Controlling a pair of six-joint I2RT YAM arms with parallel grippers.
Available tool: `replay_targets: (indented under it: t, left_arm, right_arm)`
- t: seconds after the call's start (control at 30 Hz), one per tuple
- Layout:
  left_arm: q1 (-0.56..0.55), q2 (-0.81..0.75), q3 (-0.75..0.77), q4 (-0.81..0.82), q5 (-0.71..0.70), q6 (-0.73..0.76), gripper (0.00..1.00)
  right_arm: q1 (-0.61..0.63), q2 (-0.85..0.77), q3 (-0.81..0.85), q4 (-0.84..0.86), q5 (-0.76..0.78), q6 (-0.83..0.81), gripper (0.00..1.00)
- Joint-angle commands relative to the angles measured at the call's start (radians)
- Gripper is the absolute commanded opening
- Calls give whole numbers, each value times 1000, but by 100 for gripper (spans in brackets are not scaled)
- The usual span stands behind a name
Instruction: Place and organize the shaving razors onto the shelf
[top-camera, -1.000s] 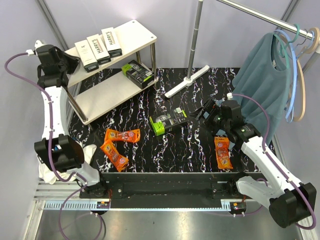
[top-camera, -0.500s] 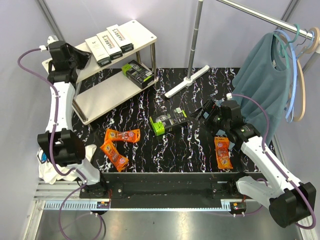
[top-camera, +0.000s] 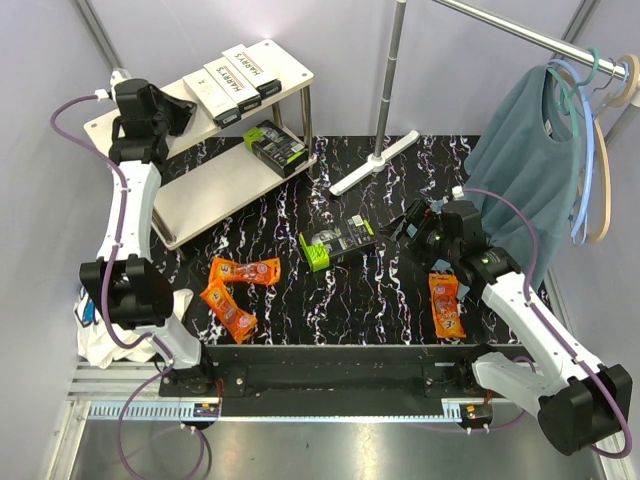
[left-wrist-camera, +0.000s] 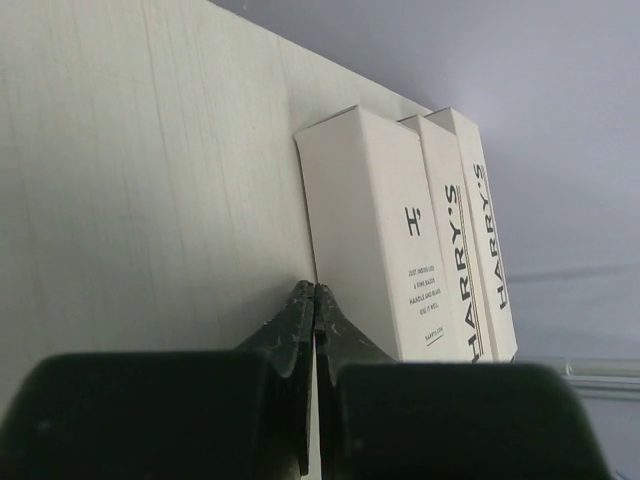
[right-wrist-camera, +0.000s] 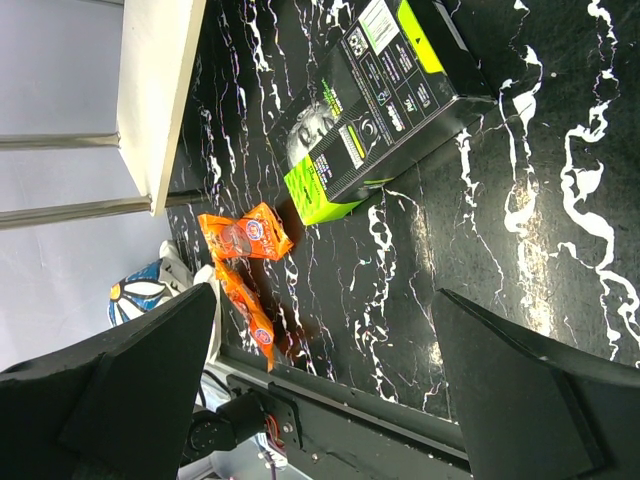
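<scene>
Right gripper (right-wrist-camera: 322, 295) wide and empty; left gripper (left-wrist-camera: 314, 292) closed, holding nothing.
Near, the green pack (right-wrist-camera: 385, 95) lies on the table (right-wrist-camera: 560, 250) just left of the right one. Far left, the closed one touches the nearest of three HARRY'S boxes (left-wrist-camera: 385, 240) on the top board of the shelf (left-wrist-camera: 150, 150).

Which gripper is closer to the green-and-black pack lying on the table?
Right. The right gripper, open, is just beside the pack; the left gripper is shut, far off at the shelf, on its top board next to the white boxes.

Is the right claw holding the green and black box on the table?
No, the right claw is wide open, and the black-and-lime-green pack lies flat on the black table, clear of it.
</scene>
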Motion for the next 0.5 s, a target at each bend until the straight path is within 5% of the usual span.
replay_targets:
  t: [0.0,0.23,0.3,0.33,0.47]
  left_arm:
    - [45,-43,-11,-71,-80,15,0]
    - [105,-201,-74,-61,-71,104,4]
    - [108,-253,-77,-68,-37,150,19]
    - [106,-272,-87,-70,8,166,44]
    - [108,-393,-171,-96,133,233,77]
  right_arm:
    - [3,2,4,44,-21,-17,100]
    - [1,-28,7,28,2,-12,100]
    - [1,-31,16,15,-1,-14,100]
    - [1,-34,21,9,-1,-17,100]
    - [1,-56,31,-23,14,-17,100]
